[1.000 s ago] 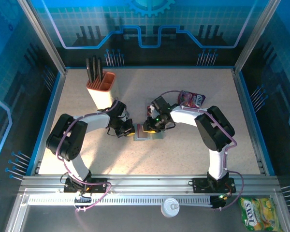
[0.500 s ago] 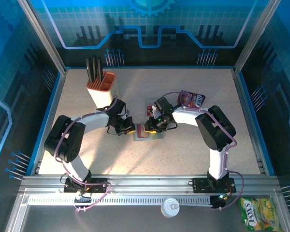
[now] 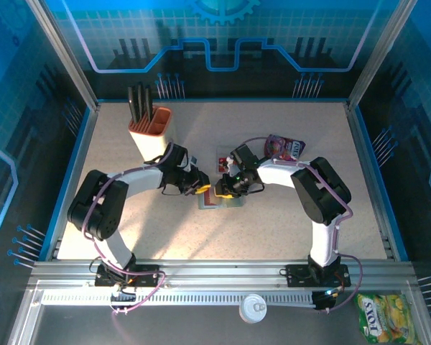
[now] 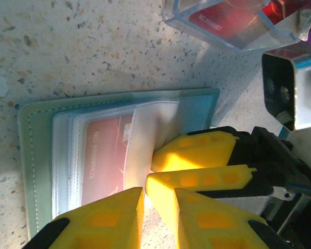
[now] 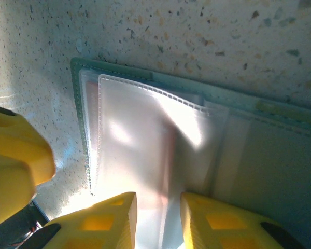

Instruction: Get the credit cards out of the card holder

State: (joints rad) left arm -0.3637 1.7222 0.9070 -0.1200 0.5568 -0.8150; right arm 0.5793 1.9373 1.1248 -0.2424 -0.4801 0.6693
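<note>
The left tool (image 4: 159, 207) holds its yellow fingers a little apart with nothing between them, at the left end of the card holder (image 4: 39, 155). The right tool (image 5: 158, 210) meets it almost tip to tip, fingers on a clear sleeve. I cannot tell whether they pinch it. The card holder lies open and flat mid-counter (image 3: 273, 230), with a red card (image 4: 106, 161) inside its sleeve. A clear plastic box with red cards in it lies just beyond. The knife block (image 3: 152, 133) and pink pouch (image 3: 284, 147) sit farther off.
</note>
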